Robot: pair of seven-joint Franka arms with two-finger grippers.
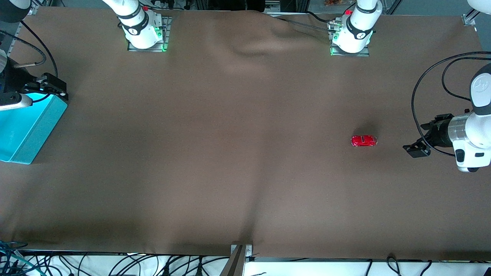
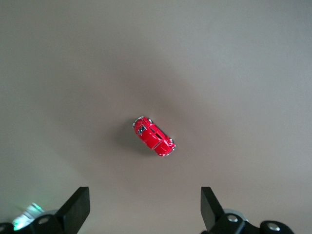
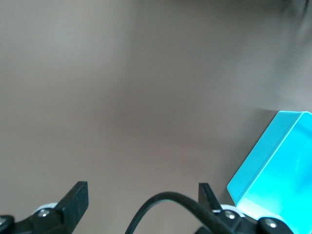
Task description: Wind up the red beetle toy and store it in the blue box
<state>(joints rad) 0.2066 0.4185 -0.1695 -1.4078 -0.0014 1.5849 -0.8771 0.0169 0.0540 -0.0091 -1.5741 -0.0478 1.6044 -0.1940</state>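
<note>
1. Front view: red beetle toy (image 1: 363, 140) on the brown tablecloth (image 1: 230, 153), well apart from the blue box (image 1: 27, 126) at the right arm's end. Left gripper (image 1: 416, 148) near the toy, fingers spread.
2. Left wrist view: toy (image 2: 154, 136) lies askew between parted fingers (image 2: 75, 207) (a skewed pinch could flick it away).
3. Right wrist view: right gripper (image 3: 141, 202) over the box (image 3: 273, 165) rim, open, empty, waiting.

This is a robotics lab. Two white arms stand bolted on metal base plates (image 1: 145, 46) with green status lights, at the edge of a table (image 1: 230, 153) covered in plain brown cloth (wrinkled near the bases). Aluminium frame rails (image 1: 470, 17) run past the corners, and loose black cables (image 1: 153, 266) hang in a tangle along the table's front edge.
</note>
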